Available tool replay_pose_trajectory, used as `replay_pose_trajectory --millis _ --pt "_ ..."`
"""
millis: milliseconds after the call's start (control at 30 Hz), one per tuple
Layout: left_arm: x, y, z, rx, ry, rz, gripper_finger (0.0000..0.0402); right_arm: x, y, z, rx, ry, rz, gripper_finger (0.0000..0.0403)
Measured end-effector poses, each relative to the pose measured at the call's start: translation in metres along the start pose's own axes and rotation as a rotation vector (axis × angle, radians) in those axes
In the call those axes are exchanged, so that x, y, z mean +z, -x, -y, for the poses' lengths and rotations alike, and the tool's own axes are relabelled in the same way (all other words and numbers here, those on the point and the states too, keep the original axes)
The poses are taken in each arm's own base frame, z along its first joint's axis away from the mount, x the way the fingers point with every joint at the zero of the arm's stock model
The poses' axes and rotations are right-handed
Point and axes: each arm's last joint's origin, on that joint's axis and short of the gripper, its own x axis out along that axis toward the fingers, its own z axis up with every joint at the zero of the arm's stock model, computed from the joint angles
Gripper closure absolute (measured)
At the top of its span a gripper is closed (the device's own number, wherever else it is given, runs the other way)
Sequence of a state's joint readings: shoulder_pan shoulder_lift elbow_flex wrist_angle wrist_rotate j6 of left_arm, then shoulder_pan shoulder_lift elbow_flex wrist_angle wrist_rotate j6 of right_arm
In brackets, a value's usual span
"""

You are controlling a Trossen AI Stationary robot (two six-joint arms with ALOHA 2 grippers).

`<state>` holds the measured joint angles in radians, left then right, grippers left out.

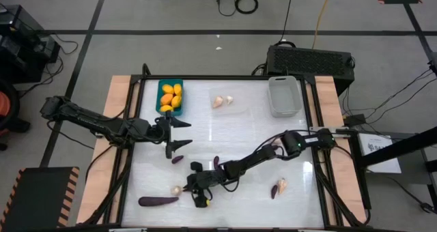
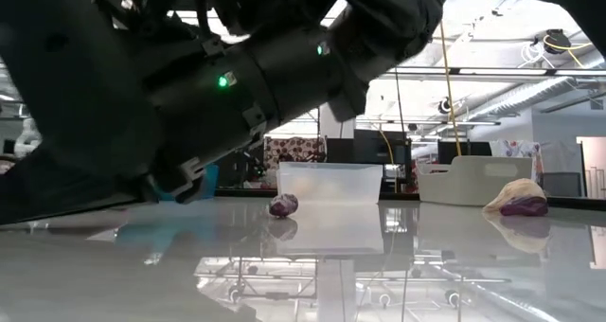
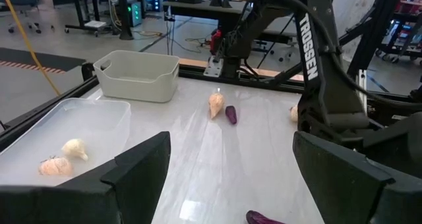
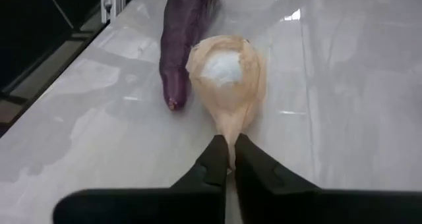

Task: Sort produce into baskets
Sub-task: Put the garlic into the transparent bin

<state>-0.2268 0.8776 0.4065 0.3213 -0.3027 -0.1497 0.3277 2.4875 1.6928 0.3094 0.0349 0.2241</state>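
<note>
Right hand (image 4: 229,159) is clenched on the garlic bulb's (image 4: 227,76) stem tip; bulb extends straight ahead, long eggplant (image 4: 186,33) lying just beside, parallel.

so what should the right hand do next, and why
Probably lift straight up. The right hand is already shut on the thin stem of the garlic bulb, which lies beside the long eggplant; two bulbs already sit in the clear tray.
</note>
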Motion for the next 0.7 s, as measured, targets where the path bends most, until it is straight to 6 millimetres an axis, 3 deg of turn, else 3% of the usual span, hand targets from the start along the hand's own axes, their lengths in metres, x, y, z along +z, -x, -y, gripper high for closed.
replay_pose_trajectory --millis 133,233,333,700 --pt "-0.001 0.0 0.0 0.002 -0.003 -0.009 0.0077 0.012 0.009 0.005 -0.03 -0.004 -0.037 0.0383" --pt "-0.002 0.0 0.0 0.004 -0.006 -0.019 0.0077 0.032 0.023 0.014 -0.065 0.007 -0.041 0.0387" --pt "-0.002 0.0 0.0 0.004 -0.005 -0.019 0.0077 0.054 0.042 0.022 -0.14 0.039 -0.057 0.0397" --pt "-0.003 0.0 0.0 0.005 -0.005 -0.024 0.0077 0.097 0.112 0.059 -0.369 0.112 -0.289 0.0395"
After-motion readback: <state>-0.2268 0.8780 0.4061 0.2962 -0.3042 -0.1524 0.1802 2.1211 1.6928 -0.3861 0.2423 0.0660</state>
